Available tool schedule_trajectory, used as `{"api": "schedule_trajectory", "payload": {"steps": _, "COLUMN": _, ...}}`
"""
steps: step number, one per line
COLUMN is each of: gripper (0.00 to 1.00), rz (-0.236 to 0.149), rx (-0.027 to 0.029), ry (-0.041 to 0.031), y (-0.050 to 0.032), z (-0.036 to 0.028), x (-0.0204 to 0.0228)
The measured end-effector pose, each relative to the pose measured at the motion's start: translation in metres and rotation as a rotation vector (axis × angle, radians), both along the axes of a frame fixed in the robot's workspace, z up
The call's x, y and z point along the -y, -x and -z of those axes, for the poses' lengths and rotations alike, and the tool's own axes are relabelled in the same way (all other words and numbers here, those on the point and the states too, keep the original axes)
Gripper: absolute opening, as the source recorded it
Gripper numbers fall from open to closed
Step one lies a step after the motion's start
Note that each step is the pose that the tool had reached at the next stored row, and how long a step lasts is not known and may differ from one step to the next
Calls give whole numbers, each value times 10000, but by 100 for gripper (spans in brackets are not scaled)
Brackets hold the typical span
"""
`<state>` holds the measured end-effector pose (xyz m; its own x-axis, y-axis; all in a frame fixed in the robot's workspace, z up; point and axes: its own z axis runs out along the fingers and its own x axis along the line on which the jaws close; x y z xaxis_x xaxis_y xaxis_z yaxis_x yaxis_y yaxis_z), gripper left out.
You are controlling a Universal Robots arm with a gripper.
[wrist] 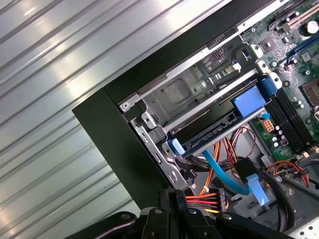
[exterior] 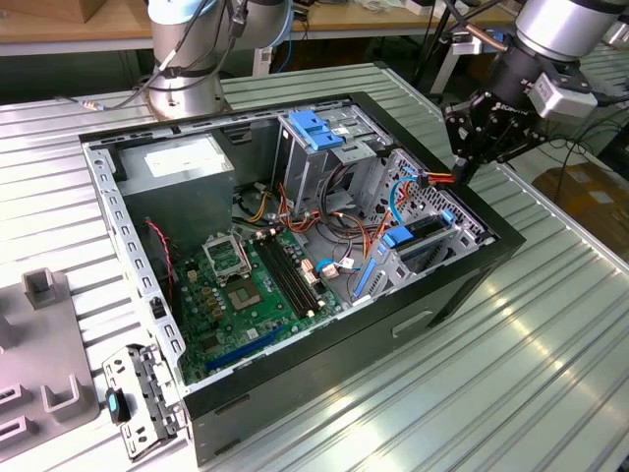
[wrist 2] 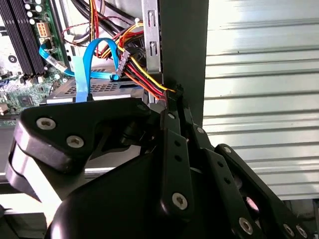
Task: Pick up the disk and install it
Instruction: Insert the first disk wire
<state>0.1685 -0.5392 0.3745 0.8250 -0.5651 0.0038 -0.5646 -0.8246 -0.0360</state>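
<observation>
The disk (exterior: pixel 425 228) lies in the lower drive bay at the open computer case's corner on the exterior view's right, with blue rail tabs at its ends. In the first wrist view the disk (wrist: pixel 214 133) is a dark slab between those blue tabs. Its grey perforated face (wrist 2: pixel 104 88) appears in the second wrist view. My gripper (exterior: pixel 462 177) hangs over the case rim just beside that bay. Its black fingers are shut (wrist 2: pixel 175 93) on the red, orange and yellow power cable (wrist 2: pixel 144 79) that runs from the bay. The cable's black connector (wrist: pixel 215 200) sits by my gripper (wrist: pixel 174 195).
A blue flat data cable (wrist: pixel 224 174) loops beside the disk. The case also holds a green motherboard (exterior: pixel 246 285), a grey power supply box (exterior: pixel 177 162) and a metal cage with a blue top (exterior: pixel 319 133). Grey fixtures (exterior: pixel 39 344) and a loose bracket (exterior: pixel 138 393) lie on the ribbed table.
</observation>
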Motion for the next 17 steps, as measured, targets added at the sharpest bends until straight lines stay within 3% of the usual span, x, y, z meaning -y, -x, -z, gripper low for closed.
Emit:
{"api": "schedule_trajectory", "payload": {"steps": 8, "gripper": 16, "rz": 111, "rx": 0, "ry": 0, "y": 13, "z": 1, "x": 0}}
{"api": "schedule_trajectory", "payload": {"steps": 13, "gripper": 16, "rz": 779, "rx": 0, "ry": 0, "y": 13, "z": 5, "x": 0}}
{"api": "schedule_trajectory", "payload": {"steps": 17, "gripper": 16, "rz": 903, "rx": 0, "ry": 1, "y": 66, "z": 6, "x": 2}}
